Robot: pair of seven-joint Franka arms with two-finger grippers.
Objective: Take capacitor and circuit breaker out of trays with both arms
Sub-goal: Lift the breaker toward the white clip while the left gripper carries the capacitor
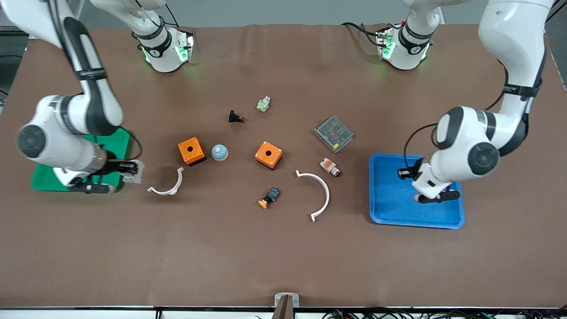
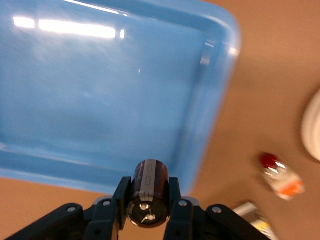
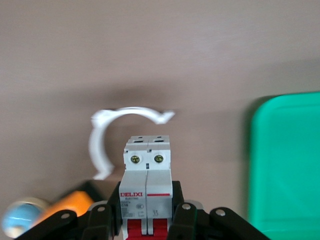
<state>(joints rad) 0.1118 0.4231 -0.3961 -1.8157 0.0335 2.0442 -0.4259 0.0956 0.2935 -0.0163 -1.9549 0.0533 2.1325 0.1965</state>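
Black and silvery-ended, the capacitor sits clamped between the fingers of the left gripper, held over the blue tray near the rim that faces the middle of the table. We find the light-grey circuit breaker pinched in the right gripper, red switch parts toward the wrist, already over bare tabletop just beside the green tray. Both parts are clear of their tray floors, so we judge the step in hand to be the carry-out and set-down. For the left arm, we recommend keeping the capacitor raised until it has passed the blue rim. For the right arm, we recommend lowering the breaker short of the small white curved clip, which lies close by on the table. The orange-and-white push-button lies near the blue tray; we would set the capacitor down apart from it. Release only once each part rests on the cloth.
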